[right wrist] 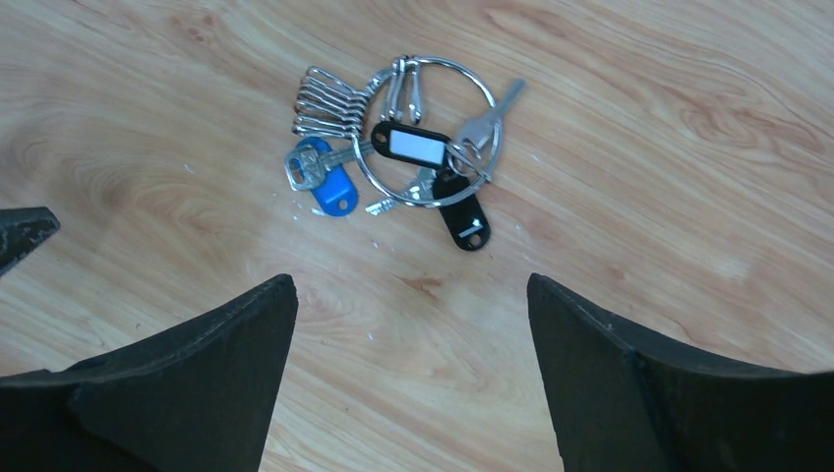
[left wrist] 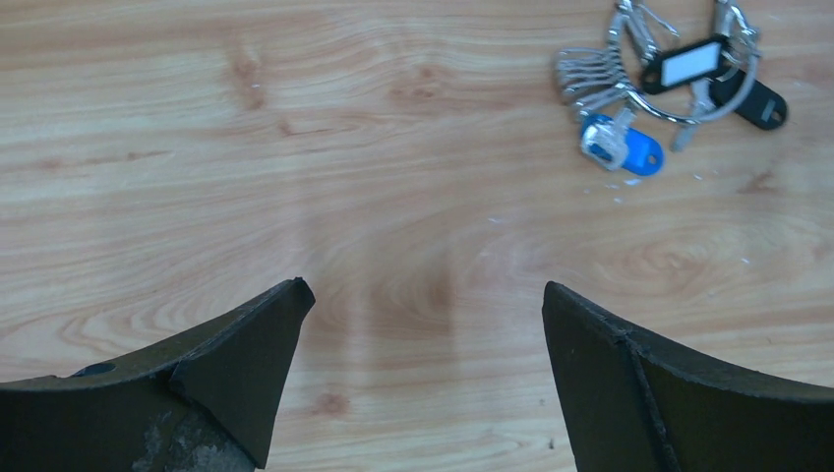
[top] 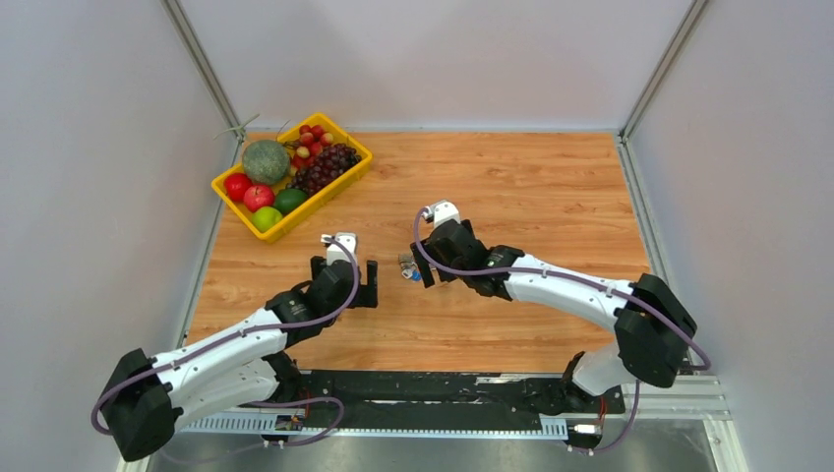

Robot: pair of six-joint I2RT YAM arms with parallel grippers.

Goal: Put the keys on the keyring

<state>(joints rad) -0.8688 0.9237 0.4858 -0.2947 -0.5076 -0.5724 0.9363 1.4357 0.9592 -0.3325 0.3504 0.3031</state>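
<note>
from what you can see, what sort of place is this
Likely a robot test cell in a lab: plain grey walls boxing in a wooden table, with a yellow basket of fruit and some keys laid out as props.

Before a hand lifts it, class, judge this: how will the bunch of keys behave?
Probably floppy: keys and tags sit loose on the thin ring, so they'd dangle. Its shiny wire looks slippery to pinch. Lying flat on the table, it should slide, not roll.
</note>
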